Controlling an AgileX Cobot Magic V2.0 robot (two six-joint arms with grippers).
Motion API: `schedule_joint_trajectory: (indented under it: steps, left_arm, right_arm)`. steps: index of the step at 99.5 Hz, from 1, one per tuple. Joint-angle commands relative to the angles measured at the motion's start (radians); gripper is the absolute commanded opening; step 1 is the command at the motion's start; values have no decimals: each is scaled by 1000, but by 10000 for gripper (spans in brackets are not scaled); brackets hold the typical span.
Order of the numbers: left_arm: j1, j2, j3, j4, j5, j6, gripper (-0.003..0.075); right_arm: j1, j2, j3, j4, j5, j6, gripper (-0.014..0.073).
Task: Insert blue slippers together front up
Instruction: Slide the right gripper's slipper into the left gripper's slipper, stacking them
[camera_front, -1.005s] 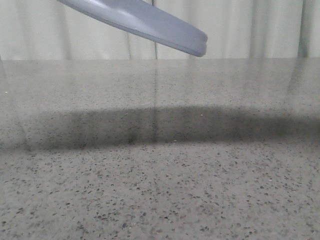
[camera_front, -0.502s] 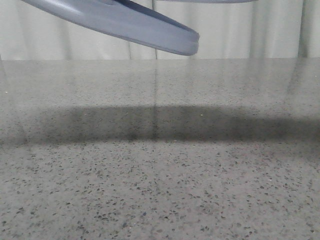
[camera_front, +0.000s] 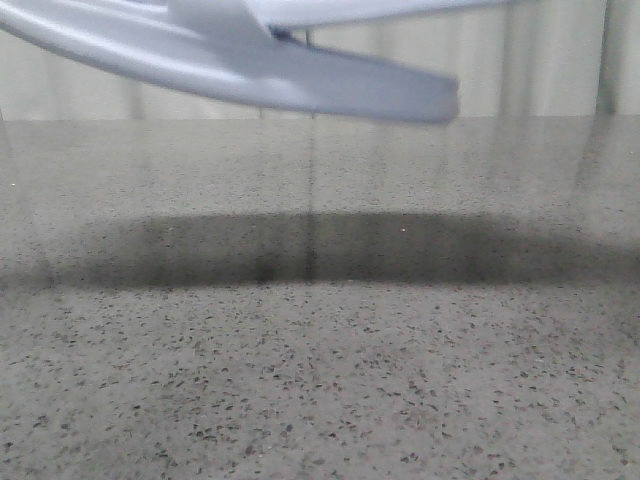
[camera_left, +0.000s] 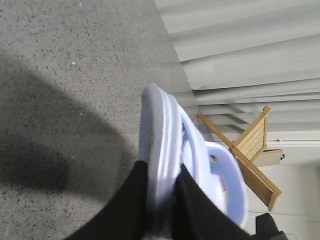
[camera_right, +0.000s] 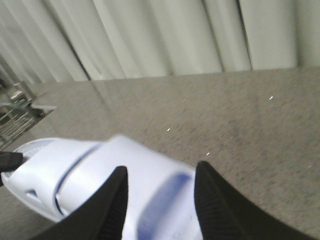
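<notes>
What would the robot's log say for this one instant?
left end effector: holds pale blue foam slipper | right end effector: on second slipper | both above speckled table

Soft, even light fills all three views, with no hard glare. In the front view a broad dark shadow band (camera_front: 320, 250) lies across the speckled table (camera_front: 320, 400), and the blue slippers (camera_front: 250, 60) overhead are smeared by motion blur. In the left wrist view a deep shadow falls on the tabletop, and the close black fingers (camera_left: 125, 210) are out of focus. The right wrist view is blurred throughout, washing the slipper nearly white.
</notes>
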Motion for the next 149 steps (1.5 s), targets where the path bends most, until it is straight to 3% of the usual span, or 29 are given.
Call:
schedule_joint_trajectory:
  steps: [1, 27, 59, 105, 149]
  left_arm:
    - [-8, 12, -35, -53, 4, -5, 16]
    - [-8, 46, -35, -74, 1, 12, 16]
    - [-8, 99, -35, -204, 1, 116, 16]
    - [-8, 300, -35, -430, 62, 389, 16]
    - [-8, 402, -35, -422, 119, 412, 16]
  right_arm:
    - [2, -54, -34, -8, -107, -20, 258]
    - [2, -133, -34, -63, -266, -20, 258]
    - [2, -133, -34, -63, -252, -20, 258]
    - [2, -133, -34, -63, -228, -20, 257]
    - [2, -133, -34, -63, -204, -20, 257]
